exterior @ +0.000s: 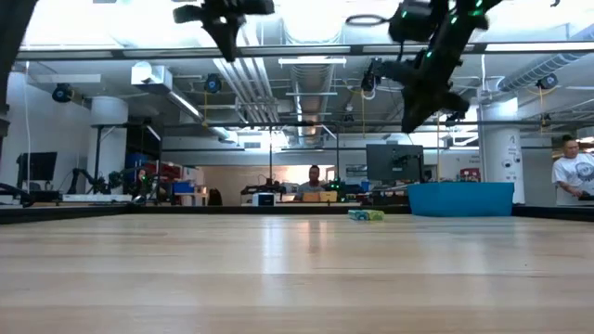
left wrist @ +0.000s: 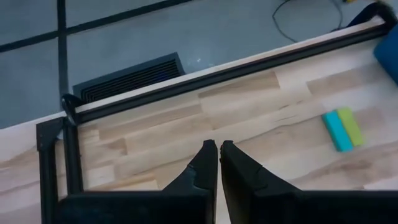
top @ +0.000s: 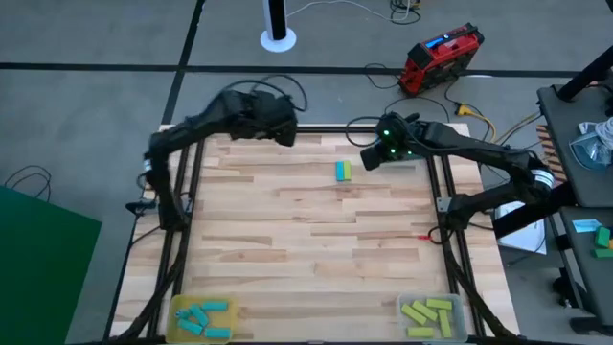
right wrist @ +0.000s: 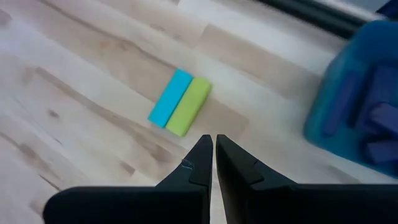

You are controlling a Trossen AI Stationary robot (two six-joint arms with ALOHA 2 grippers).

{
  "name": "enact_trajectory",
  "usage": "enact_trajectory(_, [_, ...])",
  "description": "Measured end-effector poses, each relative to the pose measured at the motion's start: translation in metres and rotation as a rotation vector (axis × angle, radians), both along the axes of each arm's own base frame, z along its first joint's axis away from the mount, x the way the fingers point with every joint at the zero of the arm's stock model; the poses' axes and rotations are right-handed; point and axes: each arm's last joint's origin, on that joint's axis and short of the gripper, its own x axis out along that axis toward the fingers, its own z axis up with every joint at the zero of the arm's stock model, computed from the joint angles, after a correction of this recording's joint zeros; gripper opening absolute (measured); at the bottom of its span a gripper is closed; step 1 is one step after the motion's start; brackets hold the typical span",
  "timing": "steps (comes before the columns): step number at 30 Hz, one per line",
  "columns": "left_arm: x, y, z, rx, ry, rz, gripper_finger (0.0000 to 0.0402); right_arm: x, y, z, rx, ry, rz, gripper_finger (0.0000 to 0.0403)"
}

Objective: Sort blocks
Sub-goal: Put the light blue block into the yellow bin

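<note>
A cyan-blue block (right wrist: 170, 98) and a yellow-green block (right wrist: 188, 106) lie flat side by side, touching, on the wooden table (top: 316, 240) toward its far side; they show as a pair (top: 343, 171) in the high view and as a pair (left wrist: 342, 128) in the left wrist view. My right gripper (right wrist: 214, 144) hovers shut above the table, just right of the pair. My left gripper (left wrist: 219, 149) hangs shut over the far left part of the table. Both touch nothing.
A tray (top: 203, 318) with several cyan-blue blocks stands at the near left corner, a tray (top: 433, 314) with several yellow-green blocks at the near right. A blue tray (right wrist: 360, 112) holding dark purple blocks stands at the far right. A black frame (top: 177, 206) borders the table.
</note>
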Motion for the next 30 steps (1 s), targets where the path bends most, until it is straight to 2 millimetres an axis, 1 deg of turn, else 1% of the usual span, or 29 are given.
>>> enact_trajectory(2, [-0.012, -0.004, 0.006, 0.009, -0.025, -0.001, 0.0000, 0.007, -0.007, -0.011, 0.018, 0.011, 0.012, 0.0012])
enact_trajectory(4, [-0.020, -0.008, 0.007, 0.017, -0.050, -0.005, 0.0000, 0.014, -0.013, -0.022, 0.039, 0.033, 0.021, 0.0012])
enact_trajectory(7, [-0.028, -0.013, 0.004, 0.028, -0.090, -0.013, 0.0000, 0.025, -0.024, -0.040, 0.073, 0.067, 0.038, 0.0012])
enact_trajectory(10, [-0.032, -0.019, -0.006, 0.032, -0.141, -0.006, 0.0000, 0.033, -0.033, -0.055, 0.089, 0.108, 0.044, 0.0012])
enact_trajectory(14, [-0.032, -0.029, -0.023, 0.039, -0.217, -0.026, 0.0000, 0.041, -0.042, -0.070, 0.132, 0.133, 0.061, 0.0012])
enact_trajectory(18, [-0.028, -0.039, -0.031, 0.062, -0.322, -0.072, 0.0000, 0.050, -0.047, -0.082, 0.163, 0.135, 0.097, 0.0012])
enact_trajectory(21, [-0.027, -0.042, -0.035, 0.074, -0.356, -0.095, 0.0000, 0.054, -0.050, -0.089, 0.171, 0.153, 0.105, 0.0012])
enact_trajectory(27, [-0.025, -0.042, -0.041, 0.073, -0.333, -0.104, 0.0000, 0.058, -0.053, -0.097, 0.179, 0.169, 0.111, 0.0012])
enact_trajectory(30, [-0.022, -0.041, -0.043, 0.090, -0.277, -0.158, 0.0000, 0.060, -0.055, -0.101, 0.177, 0.167, 0.114, 0.0012])
